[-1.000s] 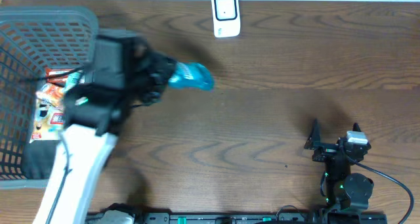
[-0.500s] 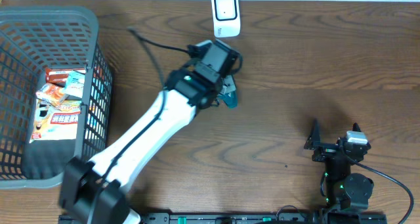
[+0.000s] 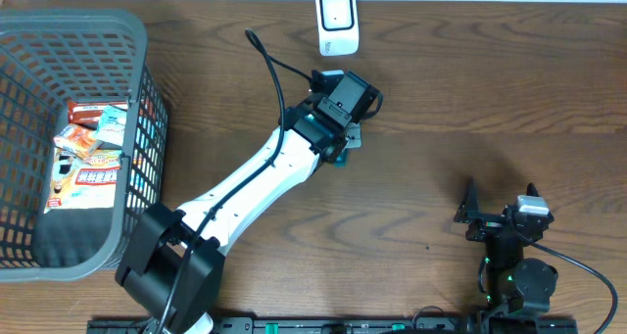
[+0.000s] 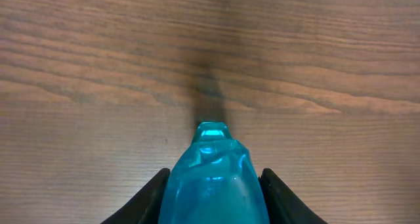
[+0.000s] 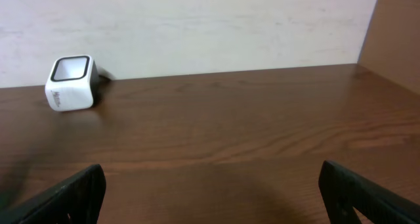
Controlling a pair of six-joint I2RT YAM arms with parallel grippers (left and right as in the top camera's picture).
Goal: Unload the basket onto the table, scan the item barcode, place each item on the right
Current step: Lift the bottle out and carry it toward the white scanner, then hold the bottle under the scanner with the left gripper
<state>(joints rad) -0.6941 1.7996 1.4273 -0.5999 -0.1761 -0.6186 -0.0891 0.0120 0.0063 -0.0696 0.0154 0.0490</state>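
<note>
Your wood-grain table [image 3: 470,99] is the biggest surface, dark and matte. At its left end the grey mesh basket [image 3: 137,40] holds more snack packs [image 3: 88,153], so that's prob. the supply. The left gripper [image 3: 345,128] sits just short of the white, rounded scanner [image 3: 336,23], clamped on the teal packet [image 4: 213,178]. It's glossy, crinkled film w/ the pinched end forward, likely held out to turn a face to the scanner. No barcode visible. The right gripper [image 3: 500,202] is parked at the near right, its 2 fingers spread wide, empty.
</note>
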